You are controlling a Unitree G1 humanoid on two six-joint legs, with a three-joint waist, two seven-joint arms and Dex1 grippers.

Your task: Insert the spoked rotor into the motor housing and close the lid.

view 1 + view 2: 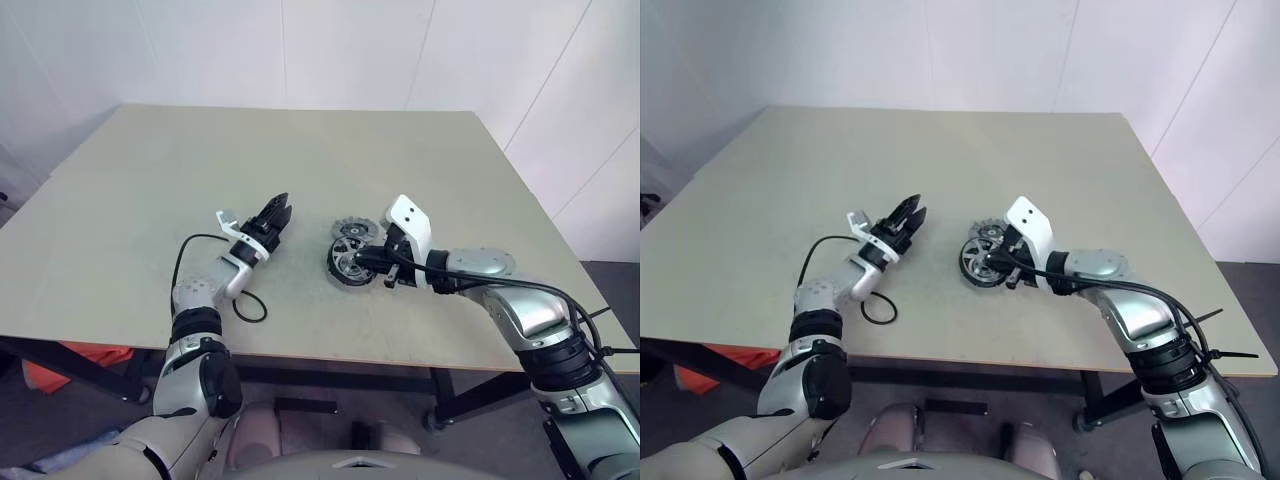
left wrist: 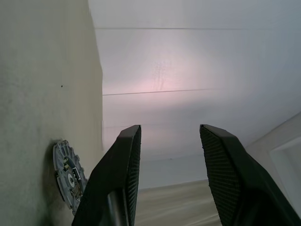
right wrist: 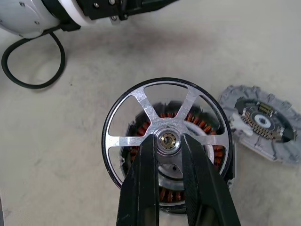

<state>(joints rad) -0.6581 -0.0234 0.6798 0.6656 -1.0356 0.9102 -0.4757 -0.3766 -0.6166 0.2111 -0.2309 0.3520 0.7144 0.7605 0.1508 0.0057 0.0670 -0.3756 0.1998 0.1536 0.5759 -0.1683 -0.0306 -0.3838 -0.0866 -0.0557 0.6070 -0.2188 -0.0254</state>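
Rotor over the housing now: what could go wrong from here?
The right gripper pinches the spoked rotor only at its hub, so it might tilt or slip. It looks off-centre over the motor housing and might jam on the rim. The lid lies close beside and could be knocked.

The spoked rotor [image 3: 165,136] has shiny brushed-metal spokes in a glossy dark ring. The motor housing [image 3: 197,123] shows coppery windings. The table [image 1: 300,160] looks matt and smooth.
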